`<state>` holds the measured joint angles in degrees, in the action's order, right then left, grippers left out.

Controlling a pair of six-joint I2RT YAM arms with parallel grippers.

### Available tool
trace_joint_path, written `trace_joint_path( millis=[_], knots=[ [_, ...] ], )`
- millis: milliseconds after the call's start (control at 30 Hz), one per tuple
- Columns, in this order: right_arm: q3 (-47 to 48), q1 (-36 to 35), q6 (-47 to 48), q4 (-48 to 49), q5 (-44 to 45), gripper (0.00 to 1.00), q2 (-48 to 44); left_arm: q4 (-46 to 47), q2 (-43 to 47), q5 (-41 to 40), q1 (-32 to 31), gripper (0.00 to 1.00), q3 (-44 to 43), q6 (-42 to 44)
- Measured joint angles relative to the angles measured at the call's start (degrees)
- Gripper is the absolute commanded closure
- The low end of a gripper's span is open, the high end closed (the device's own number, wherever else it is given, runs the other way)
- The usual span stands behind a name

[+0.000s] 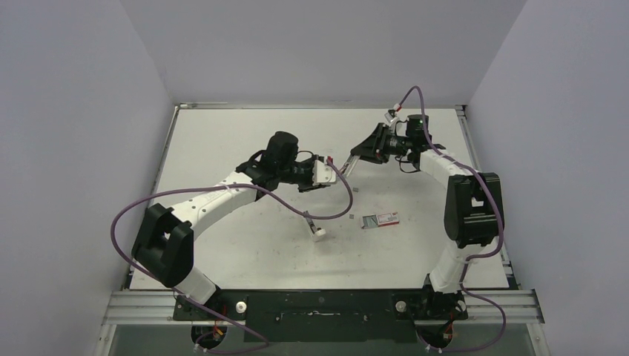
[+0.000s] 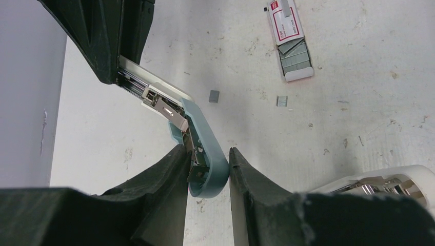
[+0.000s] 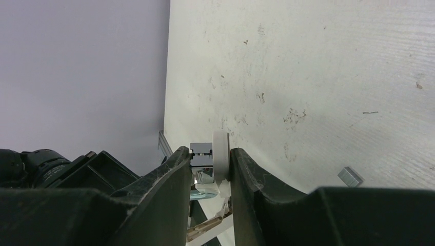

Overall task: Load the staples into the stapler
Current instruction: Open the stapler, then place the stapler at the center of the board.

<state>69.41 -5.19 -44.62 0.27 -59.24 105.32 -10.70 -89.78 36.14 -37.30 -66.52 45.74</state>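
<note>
The left pincer and right pincer both squeeze the stapler. The staples look tiny, light and easy to snap; pinch a strip gently by its sides.

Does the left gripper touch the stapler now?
Touching. The left wrist view shows the left gripper shut on the stapler, both fingers against its blue end.

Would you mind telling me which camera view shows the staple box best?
The left wrist view: the staple box lies open there, grey staples visible inside. The top external view shows the box only as a small red-and-white speck; the right wrist view misses it.
</note>
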Motion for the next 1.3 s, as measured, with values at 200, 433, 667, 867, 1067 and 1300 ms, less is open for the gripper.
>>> trace_joint_path(
  millis=[200,433,667,867,1067,1300],
  knots=[
    [0.00,-1.36,2.73,-1.29,3.32,0.95,-2.27,-3.76,-0.02,-0.26,0.00,0.60,-2.56,-0.59],
    [1.11,-2.12,7.23,-3.82,11.87,0.95,-3.15,-5.60,-0.02,-1.53,0.07,0.23,-3.02,-5.73],
    [4.00,-3.13,10.93,-6.08,17.05,0.95,-3.15,-3.48,-0.02,-4.26,0.09,0.08,-3.04,-14.99],
    [4.44,-4.13,11.21,-6.32,18.01,0.95,-3.15,2.62,-0.02,-8.46,2.21,0.03,-3.08,-26.36],
    [4.44,-4.31,10.86,-5.40,18.14,0.95,-3.15,5.73,-0.02,-10.78,6.16,0.03,-3.08,-36.81],
    [4.44,-4.33,9.49,-2.75,18.12,0.95,-3.15,6.75,-0.17,-10.12,6.23,0.03,-3.08,-46.73]
  ],
)
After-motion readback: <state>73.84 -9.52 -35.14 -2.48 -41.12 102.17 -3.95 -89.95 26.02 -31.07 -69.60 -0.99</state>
